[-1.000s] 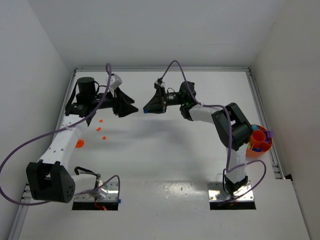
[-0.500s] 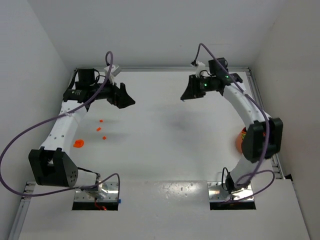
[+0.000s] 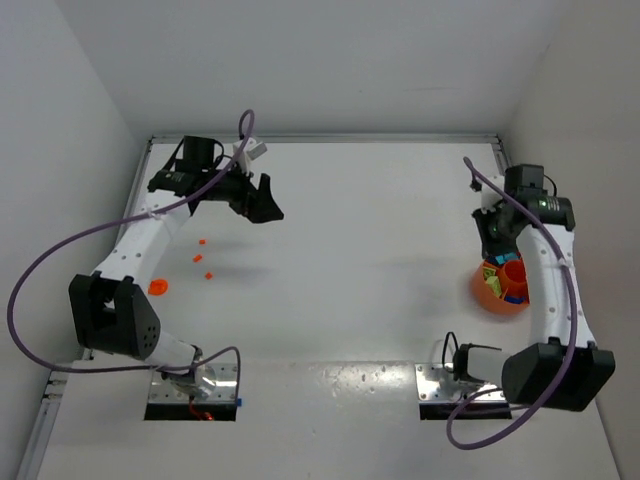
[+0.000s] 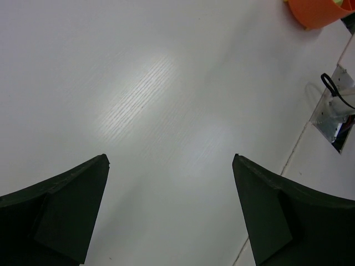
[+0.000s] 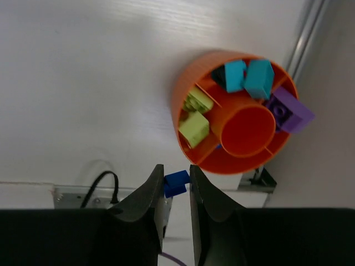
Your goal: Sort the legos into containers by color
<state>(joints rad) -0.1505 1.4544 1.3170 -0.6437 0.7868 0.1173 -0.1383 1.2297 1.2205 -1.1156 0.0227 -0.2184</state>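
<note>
The round orange bowl (image 3: 497, 294) sits at the table's right edge. In the right wrist view the bowl (image 5: 188, 94) holds lime green bricks (image 5: 194, 127), cyan bricks (image 5: 249, 76) and a purple brick (image 5: 288, 112) in its ring compartments; its central cup (image 5: 248, 131) looks empty. My right gripper (image 5: 176, 178) is shut on a blue brick (image 5: 176, 183), above the bowl; it also shows in the top view (image 3: 494, 248). My left gripper (image 3: 268, 209) is open and empty over bare table at the far left. Small orange bricks (image 3: 202, 259) lie at the left.
A flat orange disc (image 3: 157, 287) lies near the left arm. Metal mounting plates (image 3: 458, 384) sit at the near edge. A rail (image 3: 525, 225) runs along the right side just past the bowl. White walls close in the table.
My right arm has swung from the far middle to the right edge, carrying the blue brick over the bowl. My left gripper has shifted slightly right at the far left.
</note>
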